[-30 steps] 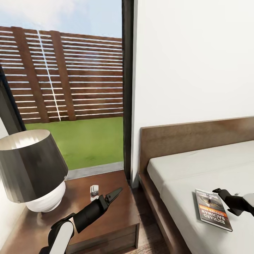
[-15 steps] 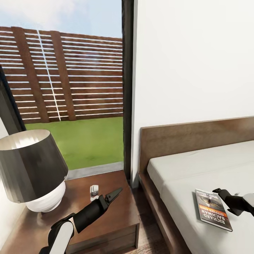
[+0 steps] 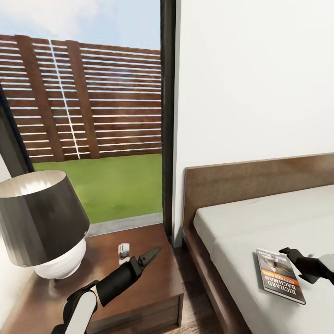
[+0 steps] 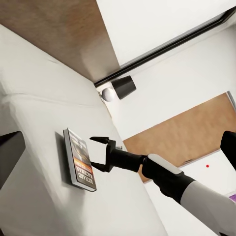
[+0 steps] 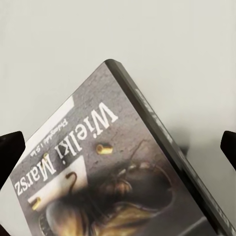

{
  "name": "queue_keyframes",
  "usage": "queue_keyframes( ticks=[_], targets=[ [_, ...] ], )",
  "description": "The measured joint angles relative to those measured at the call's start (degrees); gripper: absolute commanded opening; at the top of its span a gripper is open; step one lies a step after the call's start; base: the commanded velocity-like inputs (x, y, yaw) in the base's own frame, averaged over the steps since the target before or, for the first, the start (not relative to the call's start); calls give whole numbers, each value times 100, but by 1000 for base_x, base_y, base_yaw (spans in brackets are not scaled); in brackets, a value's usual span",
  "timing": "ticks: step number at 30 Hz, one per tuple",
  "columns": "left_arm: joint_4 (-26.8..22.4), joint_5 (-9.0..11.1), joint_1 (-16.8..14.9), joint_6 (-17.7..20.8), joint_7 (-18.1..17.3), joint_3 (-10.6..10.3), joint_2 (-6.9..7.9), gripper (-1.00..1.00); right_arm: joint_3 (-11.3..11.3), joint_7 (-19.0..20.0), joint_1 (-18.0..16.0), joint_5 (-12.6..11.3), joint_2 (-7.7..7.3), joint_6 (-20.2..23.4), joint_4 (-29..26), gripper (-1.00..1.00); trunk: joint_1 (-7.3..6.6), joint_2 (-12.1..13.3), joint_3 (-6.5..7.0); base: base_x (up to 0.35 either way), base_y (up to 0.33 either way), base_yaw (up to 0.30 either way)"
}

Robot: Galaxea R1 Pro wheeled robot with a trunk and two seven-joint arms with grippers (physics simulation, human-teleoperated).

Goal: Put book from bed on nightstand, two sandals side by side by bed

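White forearm shells, black wrists, slim black tapered fingers (image 3: 152,255).

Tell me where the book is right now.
In the head view the book lies flat on the bed mattress at lower right, near the edge facing the nightstand, with the open right gripper just beside it.

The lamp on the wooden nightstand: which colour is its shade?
Dark grey shade, white inside, seen best in the head view.

Book (image 3: 280,275) lying flat on the bed (image 3: 260,232), right gripper (image 3: 288,253) just beside its edge. Left gripper (image 3: 150,256) above the nightstand (image 3: 153,287), near a lamp (image 3: 41,222).
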Motion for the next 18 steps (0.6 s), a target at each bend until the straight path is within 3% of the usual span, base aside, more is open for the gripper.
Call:
queue_keyframes(
  ticks=[18],
  targets=[
    [0,0,3,0,0,1,4,100,22,12,-7,85,148,-48,-3,100,-1,-1,1,0,0,0]
  ],
)
